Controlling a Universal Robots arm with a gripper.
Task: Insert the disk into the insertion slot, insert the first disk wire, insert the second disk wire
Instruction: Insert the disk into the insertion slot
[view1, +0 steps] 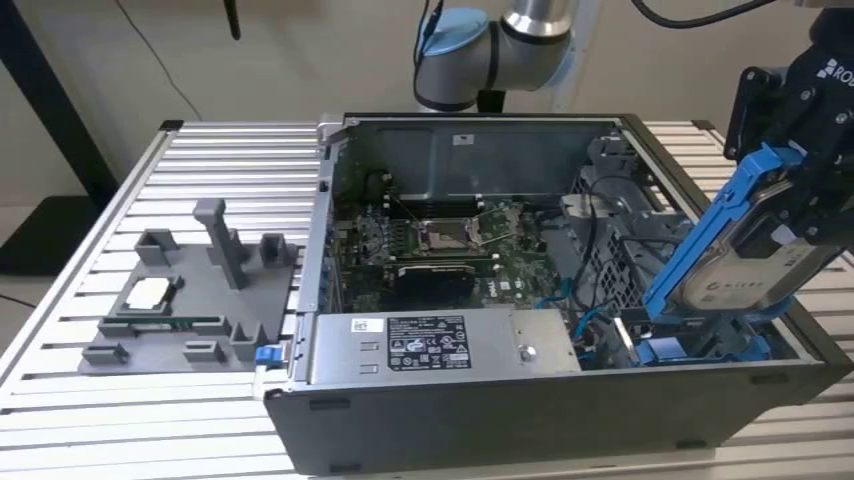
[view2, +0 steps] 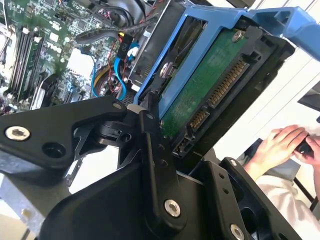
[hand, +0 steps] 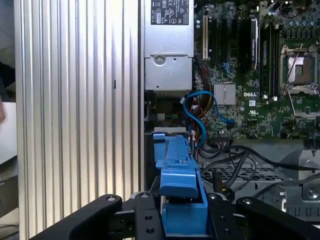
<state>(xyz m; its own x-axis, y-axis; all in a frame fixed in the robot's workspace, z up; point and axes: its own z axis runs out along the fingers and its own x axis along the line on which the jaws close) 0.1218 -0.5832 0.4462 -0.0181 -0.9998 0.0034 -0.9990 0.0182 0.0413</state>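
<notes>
My gripper (view1: 805, 205) is shut on the disk (view1: 747, 265), a silver-grey drive in a blue frame (view1: 707, 225). The disk hangs steeply tilted over the computer case's front corner at the exterior view's right. Its lower end reaches down to the insertion slot (view1: 694, 345), which it mostly hides. In the second wrist view the disk's green circuit side (view2: 210, 85) and connectors show beside a black finger (view2: 155, 150). In the first wrist view the blue frame's edge (hand: 177, 175) sits in my gripper (hand: 182, 217). A loose blue cable (hand: 200, 107) loops near the bay; I cannot tell which cables are the disk wires.
Inside the open case (view1: 534, 400) are the silver power supply (view1: 441, 342) and the motherboard (view1: 441, 240). A grey fixture tray (view1: 187, 300) sits on the slatted table (view1: 200, 150) at the exterior view's left. A person's hands (view2: 280, 145) show in the second wrist view.
</notes>
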